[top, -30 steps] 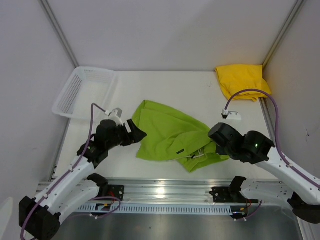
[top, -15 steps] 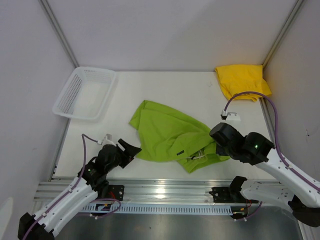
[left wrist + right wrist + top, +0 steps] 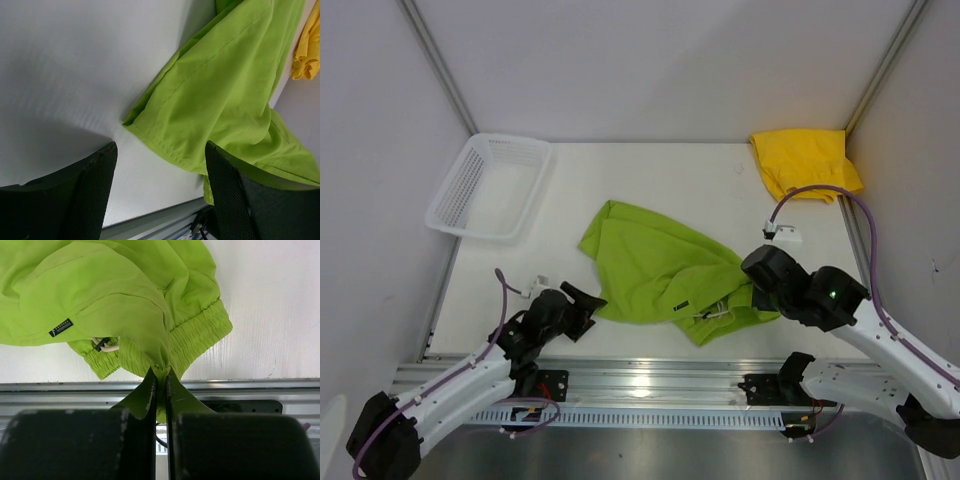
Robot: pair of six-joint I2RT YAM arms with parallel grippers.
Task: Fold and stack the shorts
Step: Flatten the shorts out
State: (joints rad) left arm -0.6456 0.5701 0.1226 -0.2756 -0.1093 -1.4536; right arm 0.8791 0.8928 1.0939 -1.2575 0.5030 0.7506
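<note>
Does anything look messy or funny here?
Yes. The lime green cloth shorts lie crumpled and crooked in the middle, with a bit of the waistband pinched in the right hand. The bright yellow cloth shorts look rumpled, pushed into the far right corner.

A lab test cell; white panel walls point(image 3: 670, 60); aluminium rail point(image 3: 650, 385) in front.

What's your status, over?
Left gripper open, at hem of lime green shorts. Right gripper shut on them, near waistband. Yellow shorts apart, far right corner. Nothing in the way.
</note>
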